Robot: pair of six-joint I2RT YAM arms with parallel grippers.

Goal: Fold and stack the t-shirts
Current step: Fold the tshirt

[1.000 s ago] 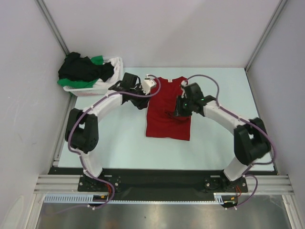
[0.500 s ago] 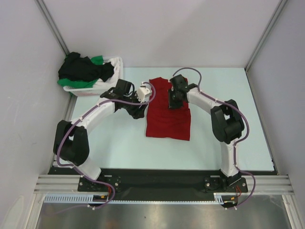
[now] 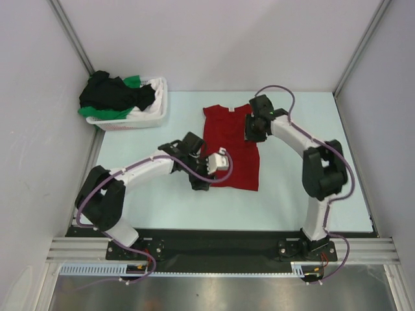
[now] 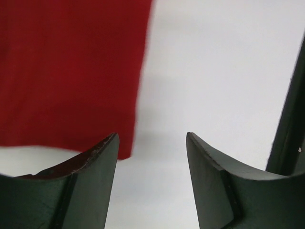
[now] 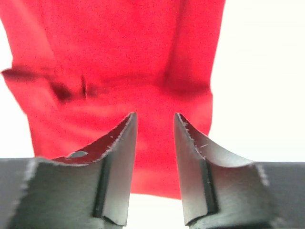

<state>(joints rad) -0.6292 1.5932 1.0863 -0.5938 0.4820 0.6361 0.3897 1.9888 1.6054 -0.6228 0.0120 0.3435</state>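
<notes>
A red t-shirt (image 3: 230, 146) lies flat on the pale table, neck toward the back, sleeves tucked in. My left gripper (image 3: 200, 183) is open and empty at the shirt's near left corner; in the left wrist view that red corner (image 4: 71, 71) lies ahead of the left finger, with bare table between the jaws (image 4: 152, 138). My right gripper (image 3: 251, 133) is open with a narrow gap, low over the shirt's far right shoulder; red cloth (image 5: 119, 57) shows between and beyond its fingers (image 5: 155, 119). Black and green t-shirts (image 3: 117, 96) are heaped in the basket.
A white laundry basket (image 3: 152, 113) stands at the back left corner of the table. Grey walls with metal frame rails close in the left, right and back. The arms' black base rail runs along the near edge.
My left gripper has swung from the shirt's far left edge down to its near left corner. My right gripper has moved from the shirt's upper middle to the far right shoulder.
</notes>
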